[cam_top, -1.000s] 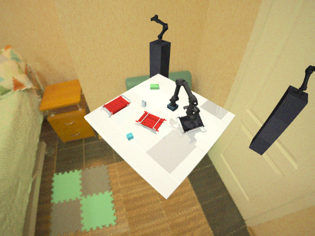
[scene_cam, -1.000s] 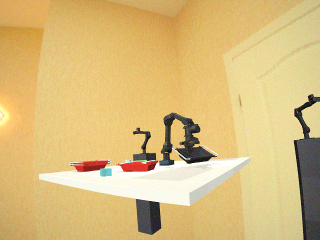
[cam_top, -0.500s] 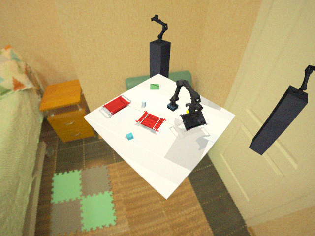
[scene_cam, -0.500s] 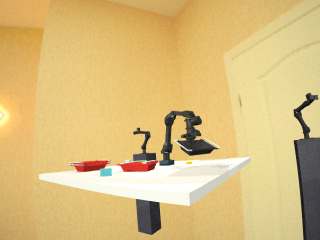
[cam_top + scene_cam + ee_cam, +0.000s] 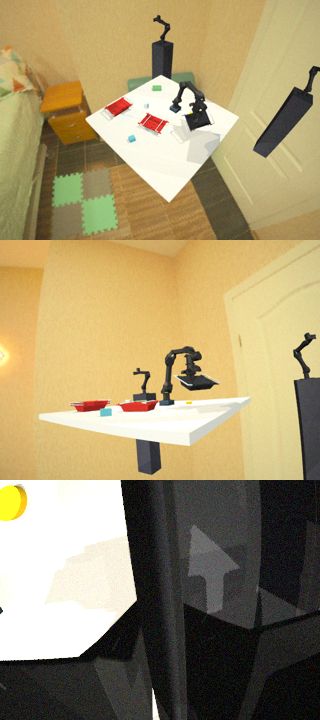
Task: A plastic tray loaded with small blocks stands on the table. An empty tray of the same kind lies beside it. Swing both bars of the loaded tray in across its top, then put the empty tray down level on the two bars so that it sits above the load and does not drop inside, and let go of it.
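My gripper is shut on the rim of a black empty tray and holds it in the air above the right part of the white table. The tray hangs roughly level, and its white wire bars stick out past its ends. In the wrist view the dark tray wall fills most of the picture. A red tray with small blocks inside stands at the table's middle, with white bars near its ends. I cannot tell how the bars lie.
A second red tray stands at the left. Loose on the table are a cyan block, a white cylinder, a green block and a small yellow piece under the held tray's far side.
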